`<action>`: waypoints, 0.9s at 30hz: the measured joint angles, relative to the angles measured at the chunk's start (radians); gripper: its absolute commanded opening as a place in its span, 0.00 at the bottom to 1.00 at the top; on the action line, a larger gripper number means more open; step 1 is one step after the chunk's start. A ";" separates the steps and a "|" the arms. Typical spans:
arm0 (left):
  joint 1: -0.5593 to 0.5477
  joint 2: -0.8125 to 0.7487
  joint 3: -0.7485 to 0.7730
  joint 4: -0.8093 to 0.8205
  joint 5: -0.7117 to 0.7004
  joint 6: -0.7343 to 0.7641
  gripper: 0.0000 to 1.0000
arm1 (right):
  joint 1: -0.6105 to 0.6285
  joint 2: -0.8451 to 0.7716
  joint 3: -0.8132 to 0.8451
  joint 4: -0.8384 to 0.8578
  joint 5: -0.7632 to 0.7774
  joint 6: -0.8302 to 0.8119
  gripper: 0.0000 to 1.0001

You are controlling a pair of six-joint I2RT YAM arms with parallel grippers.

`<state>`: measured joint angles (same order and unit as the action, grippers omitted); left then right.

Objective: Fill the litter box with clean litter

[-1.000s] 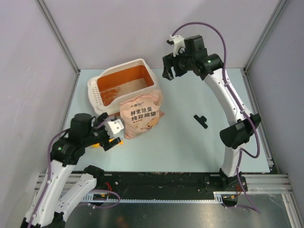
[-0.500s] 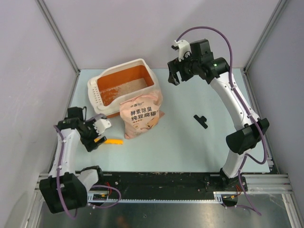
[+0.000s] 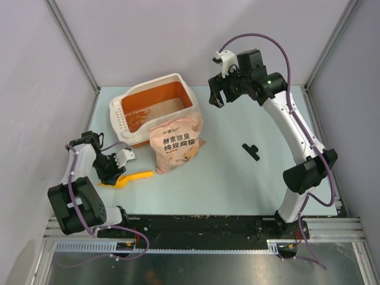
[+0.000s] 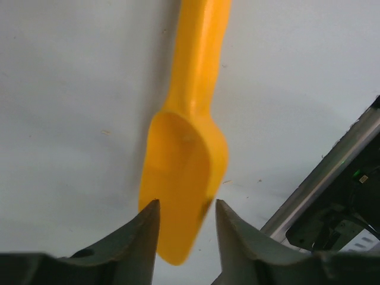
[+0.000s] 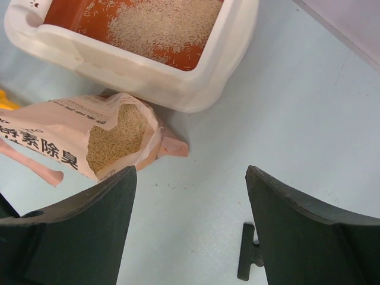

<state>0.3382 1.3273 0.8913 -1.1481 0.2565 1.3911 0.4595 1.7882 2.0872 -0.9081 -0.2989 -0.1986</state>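
The litter box stands at the back left, cream outside and orange inside, with a thin patch of clean litter on its floor. More litter shows in the open mouth of the pink-beige bag leaning in front of the box. A yellow scoop lies on the table at the front left. My left gripper is down over its bowl. Its fingers straddle the bowl, and a thin gap shows on the right side. My right gripper hangs open above the table, right of the box, holding nothing.
A small black clip lies on the table right of centre, also seen as the clip under my right gripper. The metal frame rail runs close to the scoop at the near edge. Walls enclose the table on three sides.
My left arm swung out to the left and lowered its gripper over the scoop's bowl, and its jaws narrowed. My right gripper shifted slightly right, then held still.
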 measured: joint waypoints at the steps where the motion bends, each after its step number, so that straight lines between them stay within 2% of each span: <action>1: 0.001 0.002 0.000 -0.002 0.007 0.003 0.41 | 0.003 0.000 0.000 0.000 0.000 -0.002 0.79; 6: 0.001 -0.007 -0.029 0.008 0.024 0.008 0.44 | 0.022 0.000 -0.002 0.000 0.001 -0.013 0.79; 9: 0.002 -0.039 -0.094 0.018 0.041 0.009 0.42 | 0.033 0.000 -0.002 0.000 0.001 -0.016 0.79; 12: 0.002 -0.088 -0.170 0.038 0.047 0.008 0.31 | 0.045 0.002 -0.002 0.000 0.001 -0.020 0.79; 13: 0.002 -0.105 -0.196 0.048 0.047 0.007 0.22 | 0.050 0.003 -0.002 0.000 0.001 -0.021 0.79; 15: 0.002 -0.130 -0.237 0.071 0.048 0.002 0.14 | 0.058 0.006 -0.002 0.000 0.002 -0.023 0.79; 16: 0.002 -0.142 -0.251 0.078 0.049 -0.002 0.03 | 0.064 0.009 -0.002 0.000 0.002 -0.024 0.79; 17: 0.003 -0.158 -0.261 0.087 0.048 -0.005 0.00 | 0.068 0.012 -0.002 0.000 0.002 -0.024 0.79; 21: 0.005 -0.272 -0.287 0.122 0.044 -0.021 0.00 | 0.077 0.023 -0.002 -0.002 0.005 -0.024 0.79; 27: 0.005 -0.553 -0.264 0.025 0.087 -0.028 0.00 | 0.052 0.028 0.016 -0.008 -0.005 0.011 0.79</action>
<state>0.3431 0.7746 0.6273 -1.1233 0.3439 1.3628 0.5117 1.8164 2.1033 -0.9161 -0.3035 -0.1875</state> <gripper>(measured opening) 0.015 0.789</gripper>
